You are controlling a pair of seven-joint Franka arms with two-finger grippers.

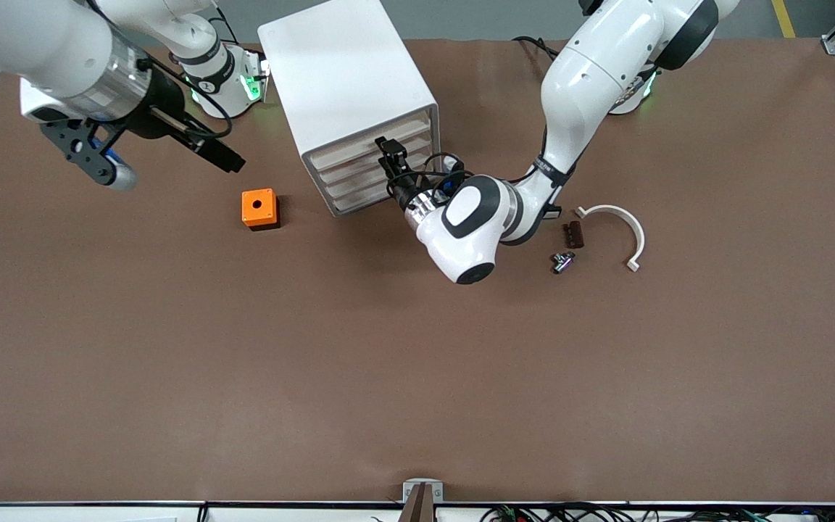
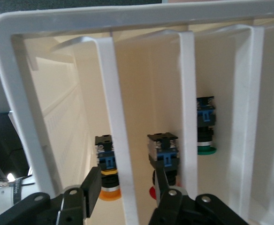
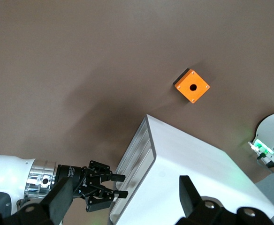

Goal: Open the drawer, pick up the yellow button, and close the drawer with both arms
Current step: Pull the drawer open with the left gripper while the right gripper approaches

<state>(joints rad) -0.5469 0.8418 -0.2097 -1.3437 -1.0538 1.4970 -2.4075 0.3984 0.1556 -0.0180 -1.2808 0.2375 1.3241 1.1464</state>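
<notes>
- Nearest the front camera, on the brown worktop [image 1: 417,377], nothing of the task lies.
- At the white drawer cabinet [image 1: 349,87], the left gripper [image 1: 391,161] has its fingers [image 2: 91,185] spread at the drawer fronts.
- Inside a drawer lies the orange-capped button [image 2: 108,173]: light, rigid, slippery; pinch its black body.
- Right gripper [image 3: 125,199] waits open over the cabinet.

Front view looks down across the table; left wrist view peers close into the cabinet [image 1: 349,94]; right wrist view overlooks it from above
</notes>
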